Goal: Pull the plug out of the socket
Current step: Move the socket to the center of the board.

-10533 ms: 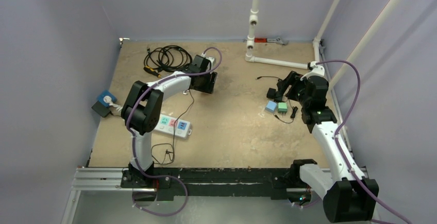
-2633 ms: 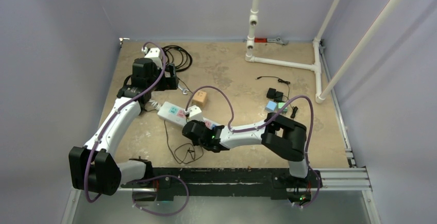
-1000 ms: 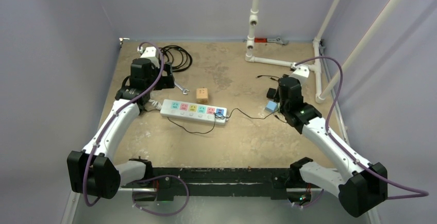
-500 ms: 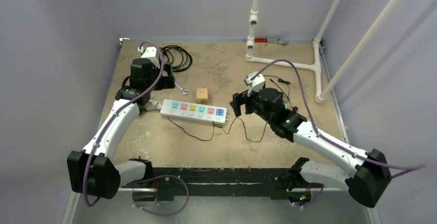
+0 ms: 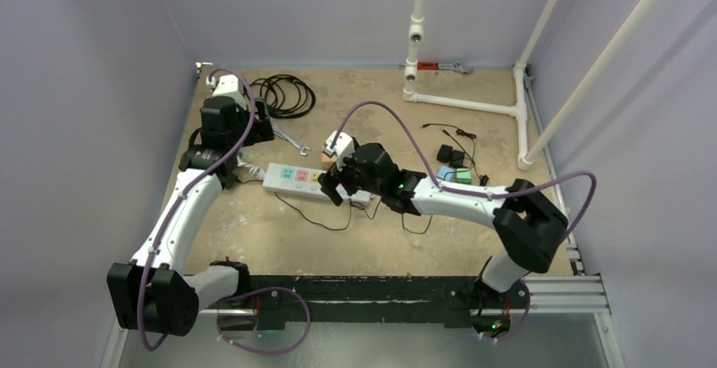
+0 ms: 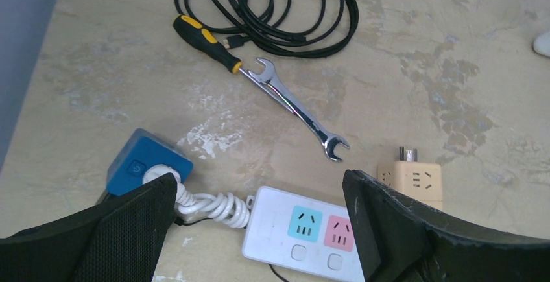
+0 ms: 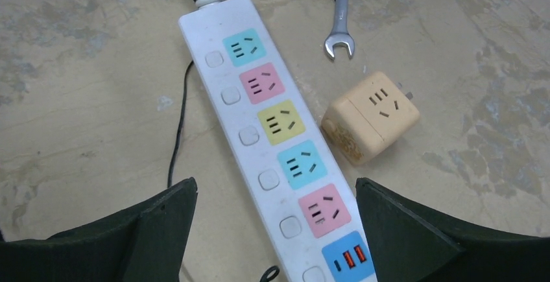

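In the left wrist view a round white plug sits in a blue socket box, partly behind my left finger. Its coiled white cord runs to a white power strip with coloured outlets. My left gripper hangs open above the cord, holding nothing. From the top, the left gripper hovers at the strip's left end and the arm hides the socket. My right gripper stands open over the strip, empty, near its right end.
An orange cube adapter lies beside the strip. A wrench, a screwdriver and a coiled black cable lie behind it. A thin black wire trails in front. White pipes and small chargers sit at the right.
The right arm has swung left across the table from the chargers to above the power strip, and its jaws now stand open. The left arm has shifted slightly back and left.
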